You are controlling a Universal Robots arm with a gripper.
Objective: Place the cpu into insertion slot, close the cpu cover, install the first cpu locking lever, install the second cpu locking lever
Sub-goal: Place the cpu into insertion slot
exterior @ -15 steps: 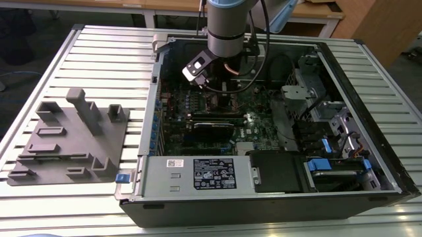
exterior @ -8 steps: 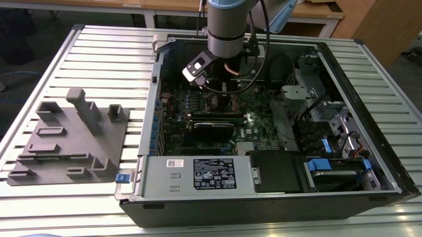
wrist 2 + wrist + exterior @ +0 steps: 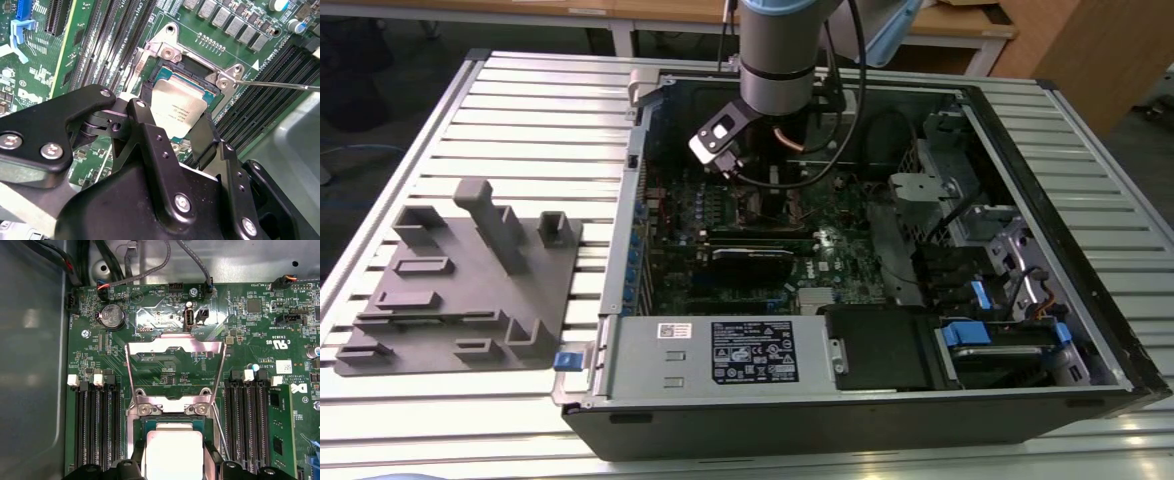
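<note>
In the exterior view, an open computer case is seen lying on a slatted table, with a grey fixture beside it towards the exterior view's left. The arm is lowered into the case, and the gripper is held over the motherboard.

In the second wrist view, the gripper is seen with its black fingers closed against two opposite edges of the cpu. The chip's silver-grey top is turned upward, and it is held at the insertion slot. Whether it is fully seated cannot be told. A thin locking lever is stretched out past one corner of the socket.

In the first wrist view, the cpu is pinched between the fingers of the gripper, directly over the insertion slot. The cpu cover is swung back, open, so the board is visible through its square cut-out. Long black memory slots are ranged on either side.
</note>
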